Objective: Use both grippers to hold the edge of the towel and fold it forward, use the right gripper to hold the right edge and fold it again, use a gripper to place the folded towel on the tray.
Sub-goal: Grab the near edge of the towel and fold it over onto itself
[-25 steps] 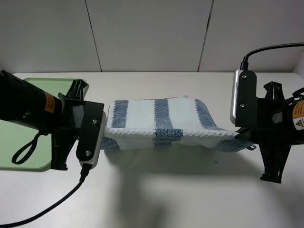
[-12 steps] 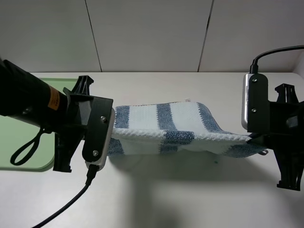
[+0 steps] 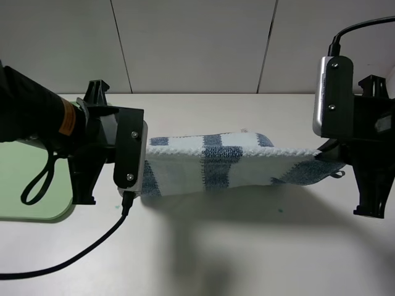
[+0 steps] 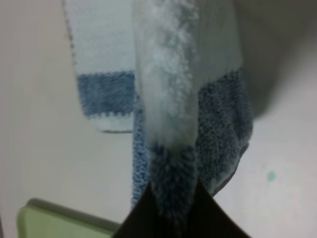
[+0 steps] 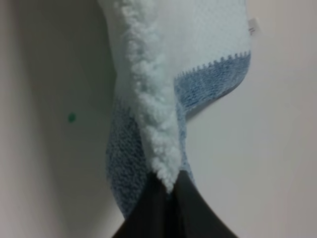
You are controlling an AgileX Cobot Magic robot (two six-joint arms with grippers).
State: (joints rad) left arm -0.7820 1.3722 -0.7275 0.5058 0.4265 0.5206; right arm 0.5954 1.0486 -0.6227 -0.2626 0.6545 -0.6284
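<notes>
The blue-and-white striped towel (image 3: 228,161) hangs stretched between my two grippers above the white table, its far part still on the table. My left gripper (image 3: 143,161) is shut on the towel's left corner, also seen in the left wrist view (image 4: 171,196). My right gripper (image 3: 322,151) is shut on the towel's right corner, also seen in the right wrist view (image 5: 166,186). The lifted edge of the towel (image 3: 247,153) runs as a taut white hem between them. A small grey tag (image 3: 336,174) dangles by the right gripper. The light-green tray (image 3: 31,194) lies at the far left, mostly behind the left arm.
A black cable (image 3: 74,262) trails from the left arm over the front of the table. A small green speck (image 3: 279,210) marks the table in front of the towel. Wall panels stand behind the table's far edge.
Both grippers have risen and moved away from the front, carrying the towel's near edge up and toward the far side. The towel now hangs higher and tauter.
</notes>
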